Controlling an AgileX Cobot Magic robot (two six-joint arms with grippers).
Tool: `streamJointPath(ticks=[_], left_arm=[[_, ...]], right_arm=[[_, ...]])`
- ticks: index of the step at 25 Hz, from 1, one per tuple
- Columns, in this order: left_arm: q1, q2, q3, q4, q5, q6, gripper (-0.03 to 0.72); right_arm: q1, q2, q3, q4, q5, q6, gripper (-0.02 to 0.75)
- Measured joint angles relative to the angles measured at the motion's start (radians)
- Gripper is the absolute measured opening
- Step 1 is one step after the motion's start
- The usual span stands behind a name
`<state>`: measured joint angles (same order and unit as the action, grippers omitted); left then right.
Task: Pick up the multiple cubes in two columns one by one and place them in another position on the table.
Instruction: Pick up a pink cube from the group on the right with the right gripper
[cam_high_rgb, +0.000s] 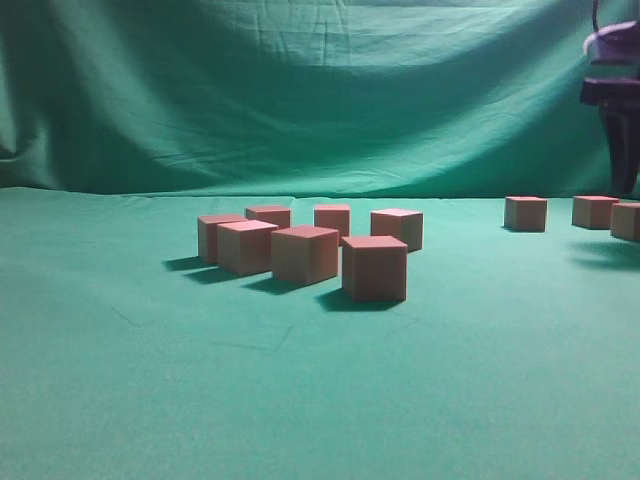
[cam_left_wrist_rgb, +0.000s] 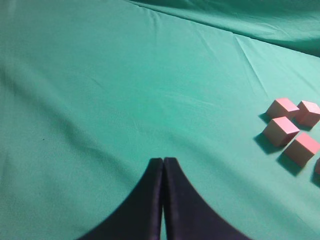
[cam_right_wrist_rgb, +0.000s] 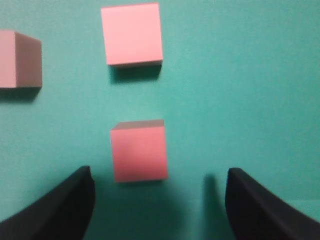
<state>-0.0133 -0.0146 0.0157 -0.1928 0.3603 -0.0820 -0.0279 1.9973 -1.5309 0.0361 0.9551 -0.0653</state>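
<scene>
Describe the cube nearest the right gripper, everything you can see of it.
In the right wrist view the cube is a small sharp-edged block, its broad face pink, its narrow far side a duller tan-pink; it looks like painted wood or foam, though blur hides the texture. It sits flat and square on the green table, lying left of centre in the gap of the open right gripper. Neither finger touches it, and it stands apart from the next cube beyond it.

A green cloth backdrop (cam_high_rgb: 300, 90) hangs behind the scene, draped with soft creases and folds. Its middle part is lit brighter, and its far corners are in shadow.
</scene>
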Motion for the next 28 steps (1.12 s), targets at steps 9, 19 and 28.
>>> streamJointPath(ticks=[9, 19, 28], left_arm=[[0.0, 0.0, 0.0, 0.0, 0.0, 0.0, 0.0], [0.0, 0.0, 0.0, 0.0, 0.0, 0.0, 0.0], [0.0, 0.0, 0.0, 0.0, 0.0, 0.0, 0.0]], right_arm=[[0.002, 0.089, 0.0, 0.009, -0.077, -0.05, 0.545], [0.002, 0.102, -0.001, 0.009, -0.11, -0.052, 0.256], [0.044, -0.016, -0.111, 0.07, 0.12, -0.038, 0.256]])
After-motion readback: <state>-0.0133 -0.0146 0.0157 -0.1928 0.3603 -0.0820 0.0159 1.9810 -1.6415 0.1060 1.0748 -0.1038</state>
